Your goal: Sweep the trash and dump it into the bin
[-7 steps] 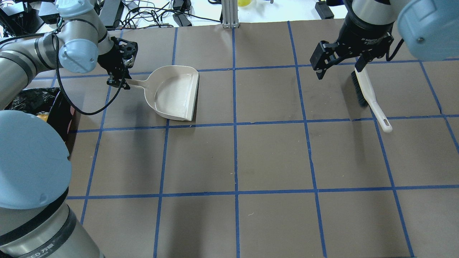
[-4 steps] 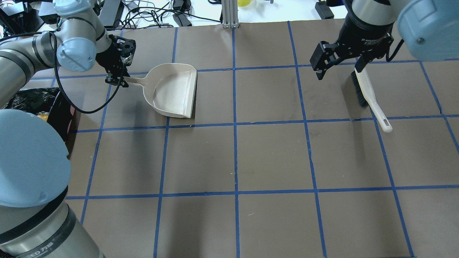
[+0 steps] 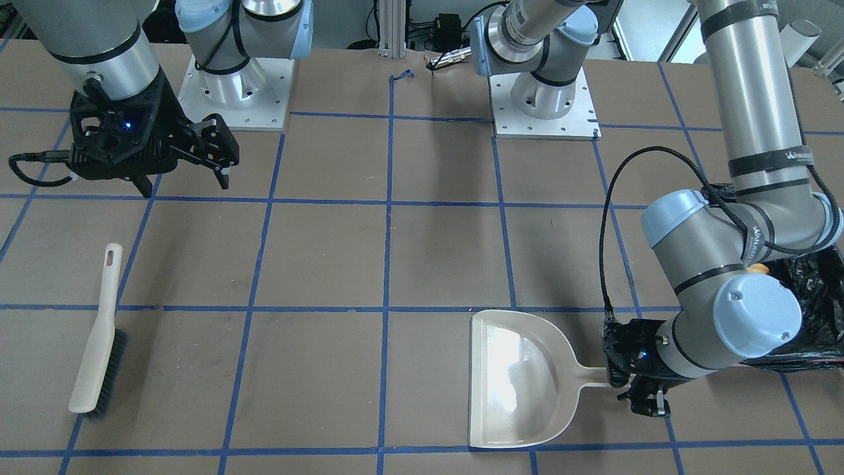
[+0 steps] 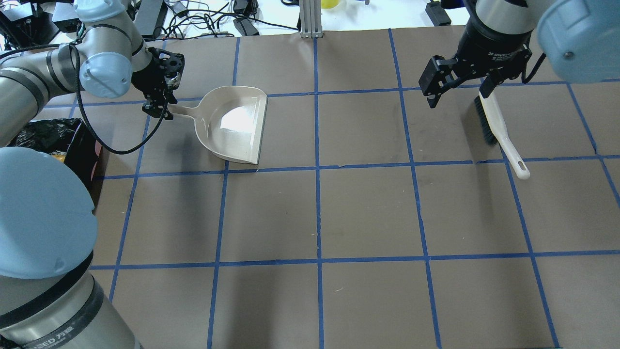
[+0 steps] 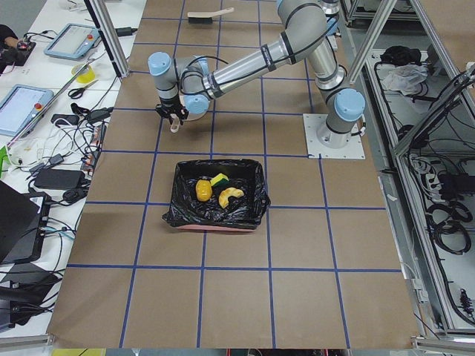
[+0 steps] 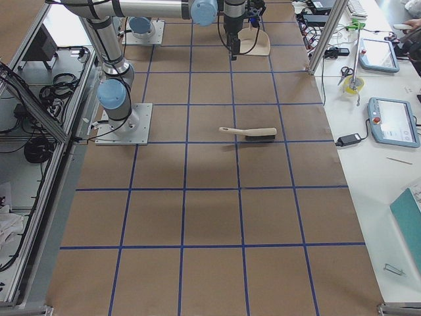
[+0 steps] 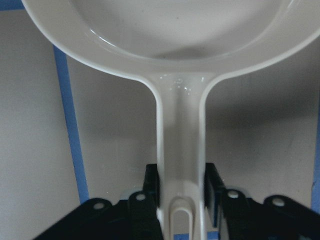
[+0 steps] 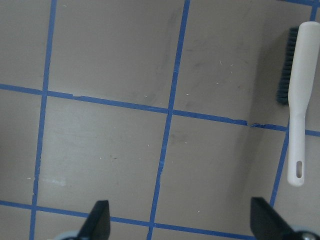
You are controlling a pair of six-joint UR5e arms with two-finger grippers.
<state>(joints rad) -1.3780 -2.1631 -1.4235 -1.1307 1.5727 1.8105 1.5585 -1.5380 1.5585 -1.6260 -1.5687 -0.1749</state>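
Brown paper crossed by blue tape lines covers the bench [image 4: 368, 213]. Over it the left jaws are closed on the slim handle of the dustpan [image 4: 232, 126], with a finger [image 7: 151, 185] pressed to each side near the hanging slot. The right jaws hang spread wide and empty above the paper, just beside the brush [image 4: 503, 138], which lies flat.

All the trash sits in the bin [image 5: 252, 211]: the lumpy golden potato shape [image 5: 202, 190], the curved bread piece [image 5: 230, 196] and the yellow wedge [image 5: 220, 179].

From overhead the left arm [image 4: 43, 213] hides most of the bin, and the front view cuts it off at the edge. Glare whitens part of the dustpan's smooth beige scoop. The bin's liner is crinkly, glossy black plastic. The brush has a pale handle and dark bristles.
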